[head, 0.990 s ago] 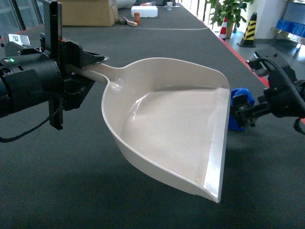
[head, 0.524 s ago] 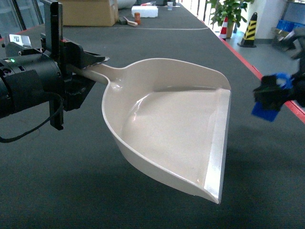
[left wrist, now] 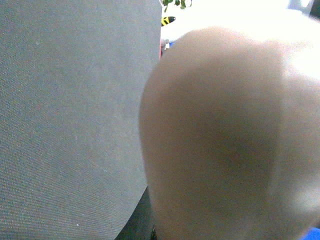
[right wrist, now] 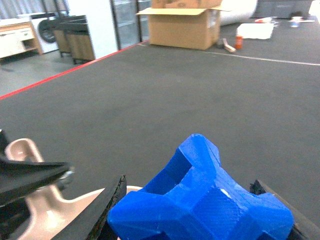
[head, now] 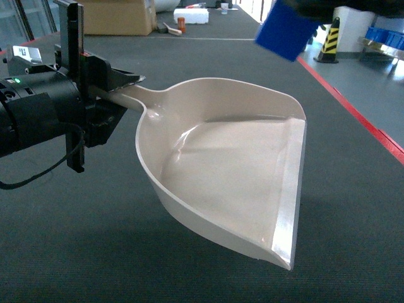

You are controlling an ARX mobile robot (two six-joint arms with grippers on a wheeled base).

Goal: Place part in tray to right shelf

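Part (head: pixel 284 33) high at upper right of the head frame, well above the tray (head: pixel 233 170) and not yet over its bowl; clamped between the right fingers (right wrist: pixel 115 205), seen close in the right wrist frame. Right gripper (head: pixel 328 6) mostly cut off by the top edge. Tray held level off the dark floor (head: pixel 95 252) by its handle, left gripper (head: pixel 104 85) closed on that handle at mid left.

Risks, as judgements: released from this height, likely to bounce on the glossy plastic and skid out over the flat open lip at lower right. Released too early, straight to the floor beside the tray. A hard landing near the lip could lever the tray in the grip, since only the handle is held. Left wrist frame blurred by the tray's underside, so perhaps no help for aiming.

Dark grey carpet-like floor, red edge line at right. Cardboard box (head: pixel 117 16) at far upper left; plant (head: pixel 306 16), striped cone (head: pixel 329 39) and shelf (head: pixel 385 41) with blue crates at far upper right.
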